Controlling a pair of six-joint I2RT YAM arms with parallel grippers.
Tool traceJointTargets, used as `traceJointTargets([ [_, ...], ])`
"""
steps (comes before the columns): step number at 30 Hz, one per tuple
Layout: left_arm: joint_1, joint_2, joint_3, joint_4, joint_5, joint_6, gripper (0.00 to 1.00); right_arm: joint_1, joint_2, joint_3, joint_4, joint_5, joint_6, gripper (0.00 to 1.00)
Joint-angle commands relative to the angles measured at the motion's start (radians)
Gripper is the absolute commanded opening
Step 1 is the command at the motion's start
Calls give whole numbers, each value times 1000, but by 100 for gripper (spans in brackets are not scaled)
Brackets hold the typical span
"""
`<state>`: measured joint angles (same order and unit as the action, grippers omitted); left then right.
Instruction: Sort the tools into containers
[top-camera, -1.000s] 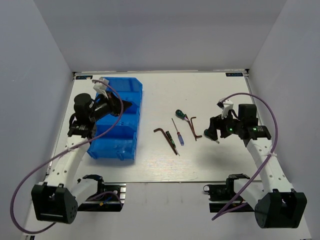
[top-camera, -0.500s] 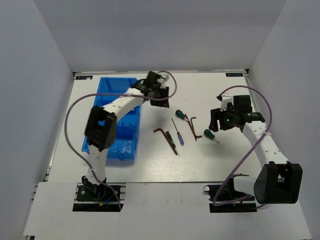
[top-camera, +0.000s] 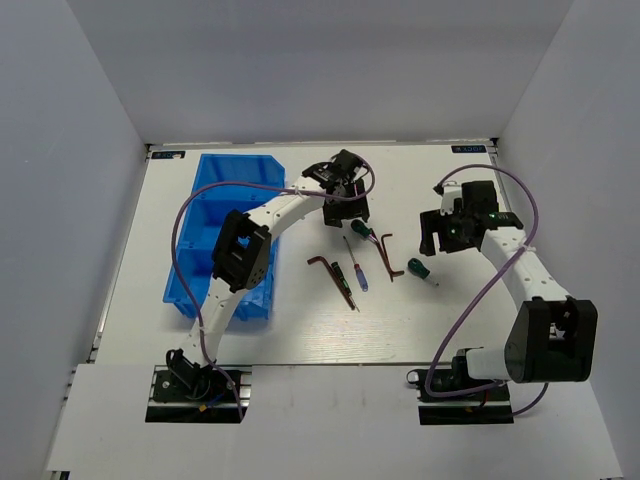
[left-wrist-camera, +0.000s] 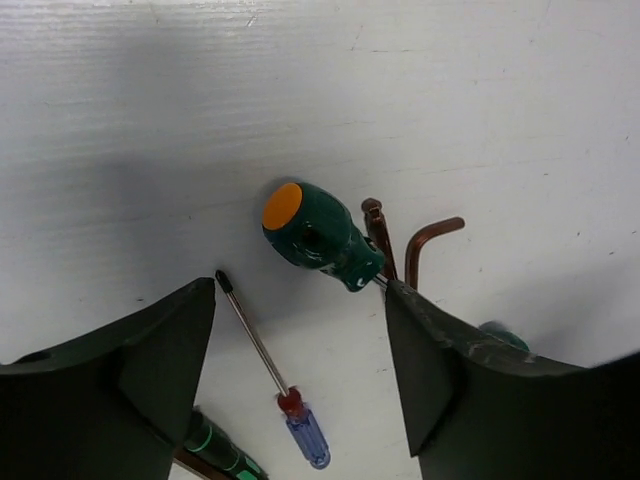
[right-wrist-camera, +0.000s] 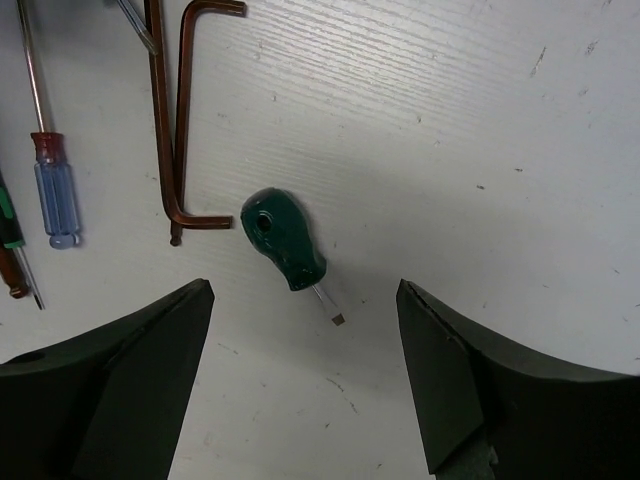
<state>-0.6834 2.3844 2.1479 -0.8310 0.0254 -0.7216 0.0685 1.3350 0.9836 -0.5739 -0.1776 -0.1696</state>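
The tools lie loose at mid-table. A stubby green screwdriver with an orange end cap (left-wrist-camera: 315, 238) lies just ahead of my open left gripper (left-wrist-camera: 300, 292), which hovers above it and holds nothing. A blue-handled screwdriver (left-wrist-camera: 305, 435) lies between its fingers, lower down. Coppery hex keys (left-wrist-camera: 420, 245) lie to the right. My right gripper (right-wrist-camera: 305, 287) is open and empty over a second stubby green screwdriver (right-wrist-camera: 282, 238). The blue bin (top-camera: 200, 215) of containers stands at the left.
A dark hex key (top-camera: 320, 262) and a dark screwdriver with green stripes (top-camera: 343, 280) lie left of the blue-handled one. The left arm (top-camera: 290, 205) stretches across the bin's near end and right side. White walls close in the table on three sides.
My left gripper has left the bin, swung right to above the tools, and opened. My right gripper has shifted a little toward the far side, staying open.
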Motion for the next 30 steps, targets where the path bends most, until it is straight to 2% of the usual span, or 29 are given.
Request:
traceJointTargets([
  [1,-13,-22,36,-17,-47,-96,80,4,-2,17,20,-8,27,80],
  [2,-13,-10,47,-17,-47,-111,81,4,-5,12,25,-7,28,80],
  [3,-13,-1,59,-28,-47,-121,88,2,-5,4,31,-10,30,82],
  [12,-31,88,141,-10,-76,-153,85,-1,-74,-72,72,-22,50,82],
  [22,-41,176,196,-88,-139,-144,61,-4,-88,-99,91,-22,88,82],
  [24,-41,176,205,-100,-148,-134,46,-4,-85,-100,94,-20,96,82],
  [27,-41,176,182,-111,-157,-112,35,-7,-86,-96,91,-22,99,82],
  [29,-41,165,152,-135,-189,-84,33,-6,-89,-94,92,-20,97,82],
  [30,-41,165,142,-135,-199,-75,27,-7,-86,-94,91,-25,94,82],
])
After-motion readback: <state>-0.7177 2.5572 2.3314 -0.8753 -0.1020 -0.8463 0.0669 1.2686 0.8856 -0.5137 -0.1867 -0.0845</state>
